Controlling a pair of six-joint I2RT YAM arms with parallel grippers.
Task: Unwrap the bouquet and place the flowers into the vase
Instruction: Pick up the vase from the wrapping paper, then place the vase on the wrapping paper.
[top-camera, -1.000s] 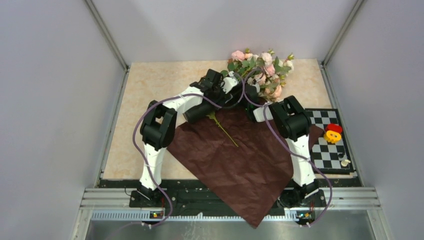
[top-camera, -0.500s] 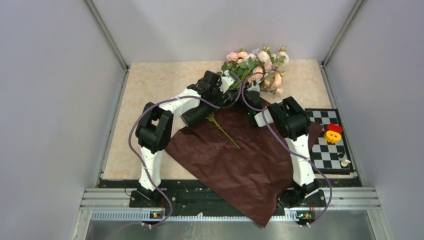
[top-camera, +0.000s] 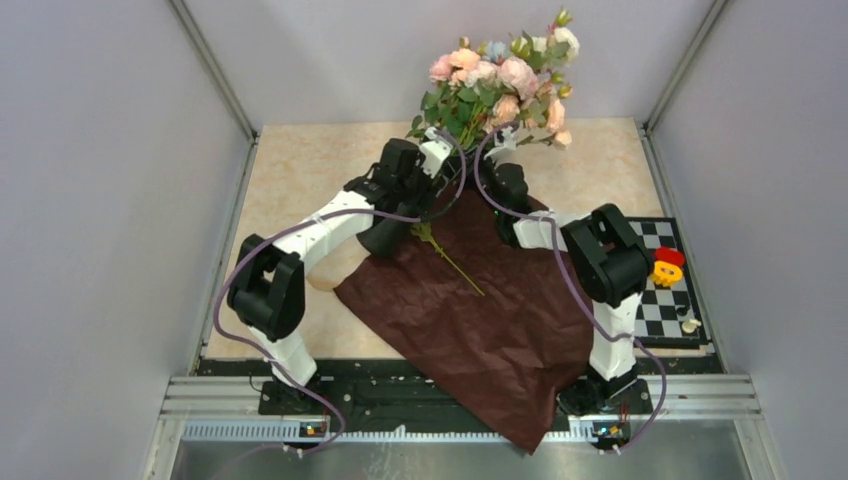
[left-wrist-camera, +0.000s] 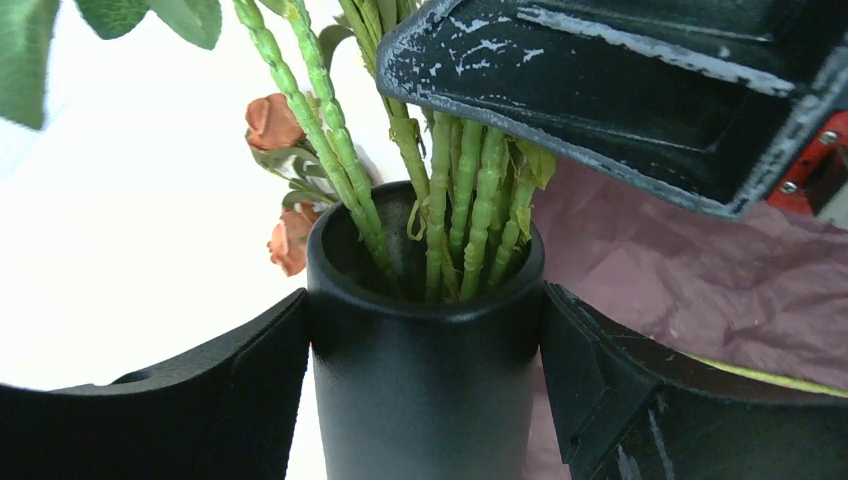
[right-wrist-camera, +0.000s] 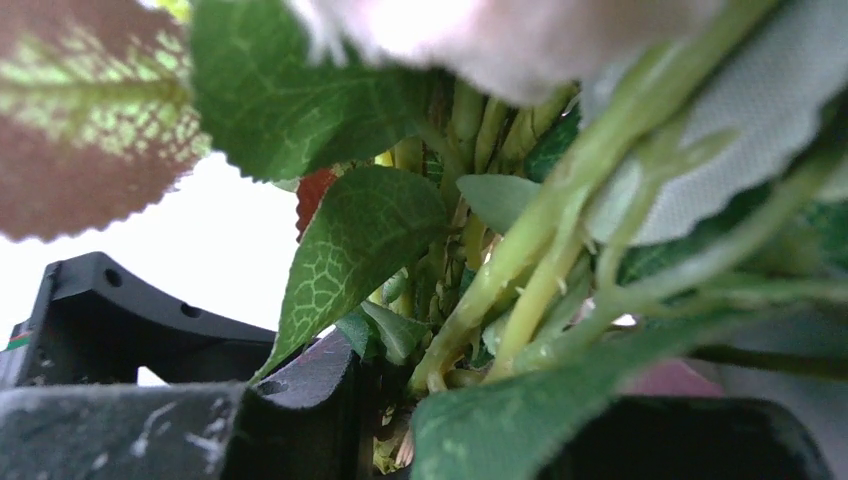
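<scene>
Left wrist: left gripper (left-wrist-camera: 425, 330) clamps the vase (left-wrist-camera: 420, 400), right gripper (right-wrist-camera: 470, 400) pinches the flowers (top-camera: 500, 75); I fear stems (left-wrist-camera: 470, 200) snagging the rim (left-wrist-camera: 335, 245).

- flowers (top-camera: 500, 75): pink, peach, cream; green stems and leaves
- vase (left-wrist-camera: 425, 380): plain black
- wrapping paper (top-camera: 480, 320): maroon, crinkled
- board (top-camera: 660, 315): black-and-white checks
- table (top-camera: 300, 170): beige, marbled

vase (left-wrist-camera: 425, 380) base cropped — flowers (right-wrist-camera: 510, 45) blurred close-up

Now higher and more upright than before: the flowers (top-camera: 497, 78)
</scene>
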